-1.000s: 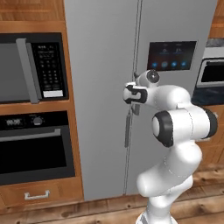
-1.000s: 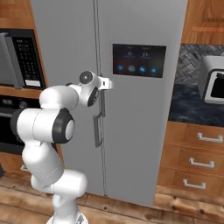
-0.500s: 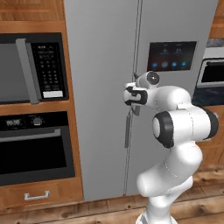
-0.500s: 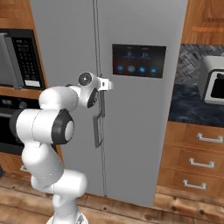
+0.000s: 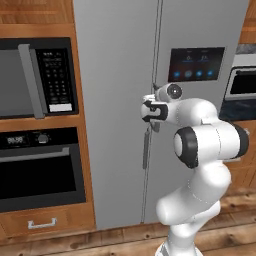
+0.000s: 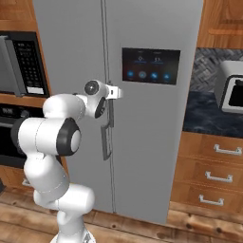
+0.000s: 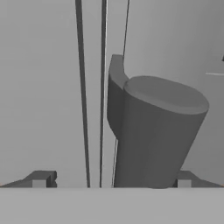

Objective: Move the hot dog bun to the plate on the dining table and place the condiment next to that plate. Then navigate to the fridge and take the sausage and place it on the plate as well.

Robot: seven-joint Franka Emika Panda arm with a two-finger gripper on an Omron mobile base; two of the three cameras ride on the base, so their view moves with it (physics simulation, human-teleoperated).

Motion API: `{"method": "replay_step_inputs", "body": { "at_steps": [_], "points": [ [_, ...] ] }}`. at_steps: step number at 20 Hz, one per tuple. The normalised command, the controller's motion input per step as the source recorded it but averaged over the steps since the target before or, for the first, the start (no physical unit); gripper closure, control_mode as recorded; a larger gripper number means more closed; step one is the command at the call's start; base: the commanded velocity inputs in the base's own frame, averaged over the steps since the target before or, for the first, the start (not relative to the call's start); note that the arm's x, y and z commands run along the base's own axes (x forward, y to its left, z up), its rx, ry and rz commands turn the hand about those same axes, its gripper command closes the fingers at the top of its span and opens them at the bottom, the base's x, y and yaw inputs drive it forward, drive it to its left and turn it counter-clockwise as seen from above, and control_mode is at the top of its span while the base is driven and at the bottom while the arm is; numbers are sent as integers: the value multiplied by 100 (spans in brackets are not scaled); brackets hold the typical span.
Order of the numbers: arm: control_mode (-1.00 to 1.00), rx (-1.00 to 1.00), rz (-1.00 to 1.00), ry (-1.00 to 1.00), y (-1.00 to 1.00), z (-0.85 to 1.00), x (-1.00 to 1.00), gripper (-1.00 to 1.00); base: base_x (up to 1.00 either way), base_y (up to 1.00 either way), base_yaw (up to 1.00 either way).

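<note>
The fridge (image 5: 120,75) stands closed in front of the robot, a tall grey-silver one with two doors that meet at a thin vertical seam. The right door carries a dark screen (image 5: 196,64) with small blue icons. On each side of the seam a grey bar handle runs downward.

The arm reaches up to the seam at about the middle height of the doors. The gripper (image 7: 111,180) is released, with its jaws standing wide apart. In the hand view the top end of the handle (image 7: 153,131) of the right door is very close and sits between the two fingertips (image 7: 40,179), nearer to the right one. Whether the pads already touch the handle I cannot tell. In the left base view the hand (image 5: 152,111) covers the top of this handle, and in the right base view the hand (image 6: 110,92) is at the same place on the seam.

Left of the fridge, a black microwave (image 5: 37,77) is set in wooden cabinets, and a black oven (image 5: 40,167) sits below it. A wooden drawer (image 5: 42,222) with a pale handle is under the oven. To the right of the fridge there is a dark counter (image 6: 211,116) with a white appliance (image 6: 230,92) on it, and wooden drawers (image 6: 211,173) are below. The floor (image 6: 142,228) is of wooden planks.
</note>
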Motion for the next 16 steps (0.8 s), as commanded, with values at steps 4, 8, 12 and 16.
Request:
{"method": "replay_step_inputs", "body": {
  "at_steps": [4, 8, 12, 16],
  "points": [
    [-100, 0, 0, 0, -3, -11, 17, 100, 0, 0, 0],
    [-100, 0, 0, 0, 0, -2, -40, 100, 0, 0, 0],
    [-100, 2, -10, 0, 0, 0, -97, 100, 0, 0, 0],
    [-100, 10, -16, 0, -11, 16, -100, 100, 0, 0, 0]
  ]
}}
